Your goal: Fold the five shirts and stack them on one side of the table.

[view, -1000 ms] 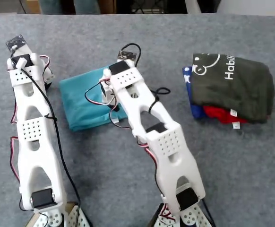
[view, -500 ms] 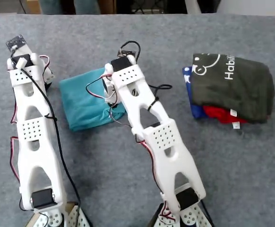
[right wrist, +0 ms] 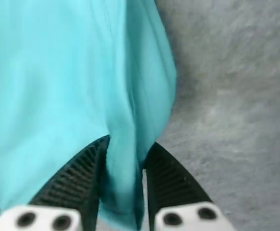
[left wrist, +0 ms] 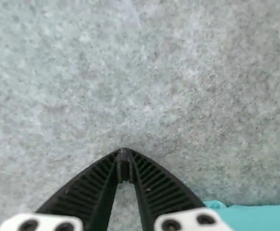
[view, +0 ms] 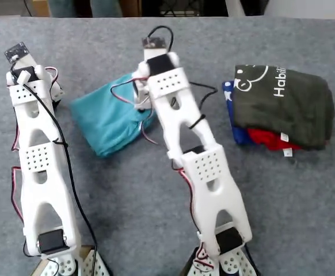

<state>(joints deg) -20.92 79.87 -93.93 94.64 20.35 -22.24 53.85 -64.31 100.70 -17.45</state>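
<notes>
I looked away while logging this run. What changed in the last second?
The right arm swung toward the far edge of the table. The teal shirt, pinched in the right gripper, was dragged with it and turned askew. The left arm, with the left gripper shut over bare table, and the stack of folded shirts kept their places.

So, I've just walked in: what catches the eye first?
The teal shirt near the middle of the table, an edge pinched in the right gripper. On that arm's side sits a stack of folded shirts, dark olive over red and blue. The left gripper hangs shut over the bare table.
</notes>
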